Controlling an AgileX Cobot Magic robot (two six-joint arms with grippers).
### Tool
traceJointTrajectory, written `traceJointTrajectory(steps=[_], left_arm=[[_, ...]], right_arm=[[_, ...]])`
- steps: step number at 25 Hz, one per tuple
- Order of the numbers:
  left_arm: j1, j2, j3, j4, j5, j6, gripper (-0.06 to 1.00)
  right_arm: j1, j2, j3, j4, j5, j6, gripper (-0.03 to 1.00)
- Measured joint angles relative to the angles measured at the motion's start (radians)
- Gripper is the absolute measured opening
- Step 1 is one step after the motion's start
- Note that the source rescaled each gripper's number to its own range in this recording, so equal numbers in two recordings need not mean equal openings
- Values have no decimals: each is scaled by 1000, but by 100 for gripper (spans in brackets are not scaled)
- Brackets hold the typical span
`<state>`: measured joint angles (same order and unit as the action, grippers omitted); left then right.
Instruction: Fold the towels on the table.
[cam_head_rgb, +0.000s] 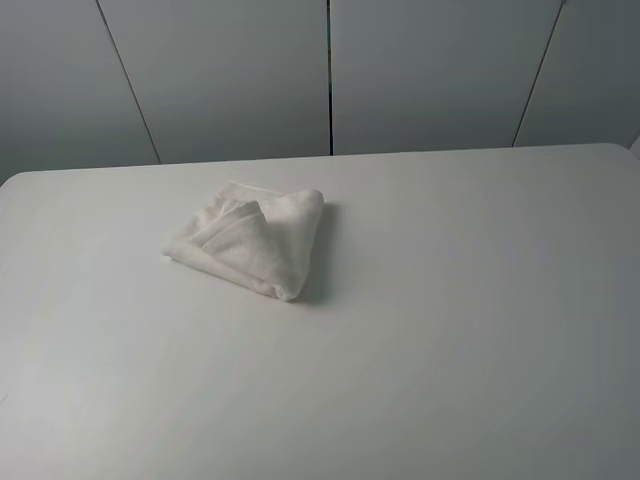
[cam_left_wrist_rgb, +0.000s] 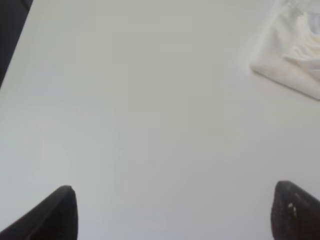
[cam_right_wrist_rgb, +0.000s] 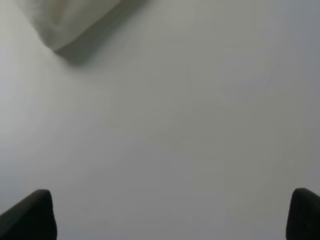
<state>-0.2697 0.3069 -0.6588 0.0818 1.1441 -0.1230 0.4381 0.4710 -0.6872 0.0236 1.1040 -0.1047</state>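
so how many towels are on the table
1: a white towel, bunched in loose folds left of the table's middle, toward its far edge. None seems hidden.

Probably a lab or test room. Bare white-grey table (cam_head_rgb: 450, 330), plain grey wall panels (cam_head_rgb: 430, 75) on the far side. Nothing homely anywhere.

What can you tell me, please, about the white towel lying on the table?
The towel is white, soft-looking terry cloth, folded into a compact, roughly triangular bundle with several layers showing along its upper face. One rounded fold runs down its right side, casting a shadow there. It lies flat on the table, left of the middle and toward the far edge. Nothing but the tabletop touches it; no label shows.
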Motion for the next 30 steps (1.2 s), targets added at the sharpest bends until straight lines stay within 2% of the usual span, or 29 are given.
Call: traceJointTrajectory(steps=[8, 11, 14, 17, 27, 30], left_arm=[[0, -188, 108, -32, 2, 21, 100], [0, -249, 123, -32, -33, 32, 100], [0, -296, 141, -36, -47, 67, 100], [0, -304, 143, -36, -54, 71, 100], [0, -307, 143, -39, -56, 103, 100], [0, -307, 143, -45, -56, 103, 100]], right_arm=[[0, -357, 111, 18, 33, -36, 100], [0, -452, 148, 22, 38, -36, 100], [0, -467, 156, 43, 32, -36, 100], [0, -468, 173, 48, 4, -36, 100], [-2, -471, 173, 48, -4, -31, 100], [-55, -472, 173, 48, -4, -21, 100]])
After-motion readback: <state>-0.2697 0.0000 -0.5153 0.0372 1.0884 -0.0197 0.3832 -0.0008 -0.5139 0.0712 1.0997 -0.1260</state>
